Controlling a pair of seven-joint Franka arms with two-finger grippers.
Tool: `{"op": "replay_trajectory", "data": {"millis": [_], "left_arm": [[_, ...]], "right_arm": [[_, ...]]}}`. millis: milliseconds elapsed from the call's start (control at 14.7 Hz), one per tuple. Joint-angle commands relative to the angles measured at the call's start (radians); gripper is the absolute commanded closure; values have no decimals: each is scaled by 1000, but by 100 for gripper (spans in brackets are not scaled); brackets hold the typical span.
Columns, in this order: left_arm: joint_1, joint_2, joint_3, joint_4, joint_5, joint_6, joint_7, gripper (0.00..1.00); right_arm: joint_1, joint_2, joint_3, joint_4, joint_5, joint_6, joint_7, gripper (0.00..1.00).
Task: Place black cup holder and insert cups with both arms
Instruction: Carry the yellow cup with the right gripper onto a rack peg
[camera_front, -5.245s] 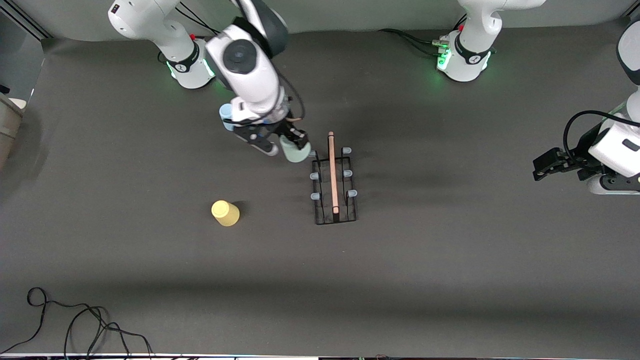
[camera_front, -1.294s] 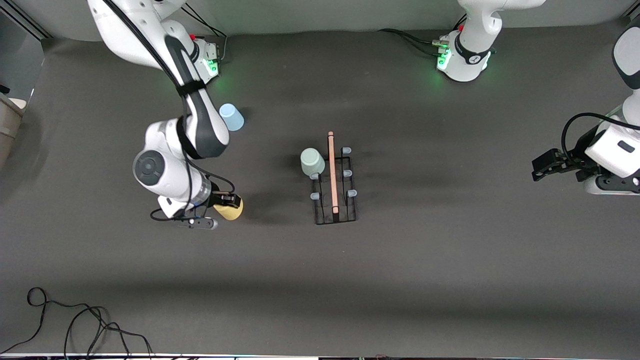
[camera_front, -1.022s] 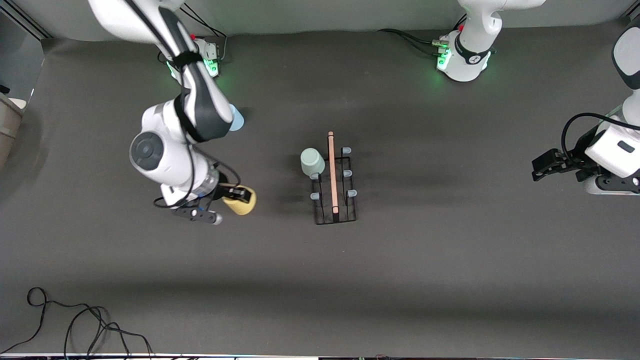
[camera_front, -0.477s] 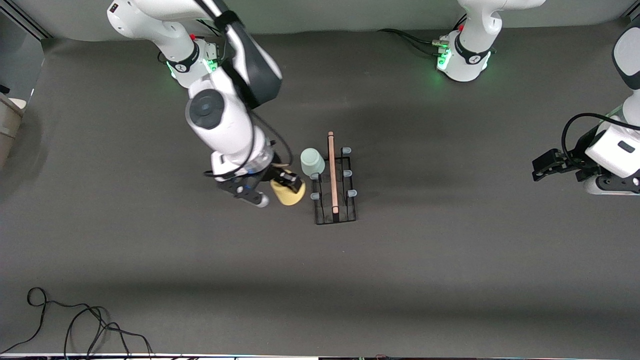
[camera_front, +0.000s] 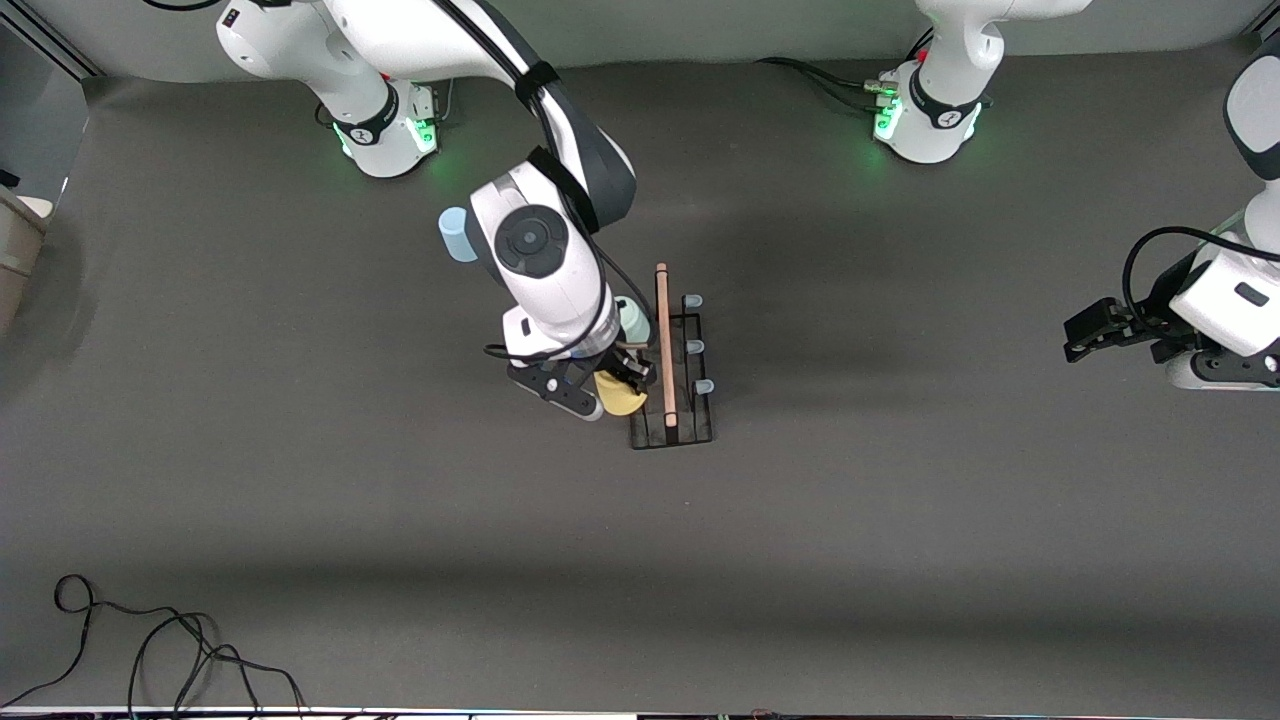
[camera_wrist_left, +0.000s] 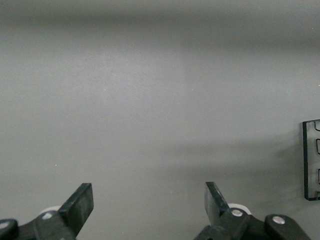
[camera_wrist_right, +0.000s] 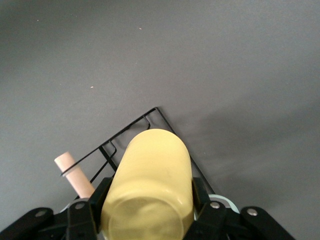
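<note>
The black cup holder (camera_front: 670, 385) stands near the middle of the tabletop, its wooden rod handle (camera_front: 664, 345) running along its top from the robots' edge toward the front camera's edge. The right gripper (camera_front: 622, 385) is clenched on the yellow cup (camera_front: 620, 398) and holds it over the rack's side that faces the right arm's end of the tabletop, at the part of the rack nearer to the front camera. In the right wrist view the yellow cup (camera_wrist_right: 147, 185) sits bottom-up between the fingers (camera_wrist_right: 95, 200), with the rack's wire corner (camera_wrist_right: 155, 112) and the end of the rod below it. The mint green cup (camera_front: 632, 318) sits on the same side of the rack, farther from the front camera, partly hidden by the right arm. The light blue cup (camera_front: 456, 234) stands on the tabletop toward the right arm's base, well apart from the rack. The left gripper (camera_front: 1098, 330) waits over the left arm's end of the tabletop, released and holding nothing; the left wrist view shows its fingers (camera_wrist_left: 80, 205) spread wide above bare surface.
</note>
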Motion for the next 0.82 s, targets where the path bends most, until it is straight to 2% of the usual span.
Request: {"op": "replay_trajectory", "data": {"millis": [0, 136, 204, 272, 341, 409, 613, 749], "left_arm": [[3, -8, -1, -12, -15, 27, 11, 1], [2, -2, -1, -4, -15, 28, 9, 0], [2, 1, -1, -2, -15, 28, 9, 0], [2, 1, -1, -2, -15, 28, 11, 0], [2, 3, -1, -2, -15, 28, 11, 0], [2, 3, -1, -2, -15, 28, 11, 0], [2, 3, -1, -4, -15, 27, 11, 0], [6, 3, 1, -2, -15, 27, 14, 0]], "right_arm": [[4, 46, -11, 45, -23, 19, 37, 96], [4, 60, -11, 45, -21, 31, 37, 96], [2, 60, -11, 45, -17, 31, 37, 84], [0, 60, -11, 43, -15, 31, 37, 43], [-4, 60, -11, 43, -14, 31, 37, 12], [-9, 60, -11, 43, -14, 31, 37, 0], [-13, 42, -18, 43, -12, 14, 21, 0], [-19, 14, -24, 46, -20, -50, 9, 0]]}}
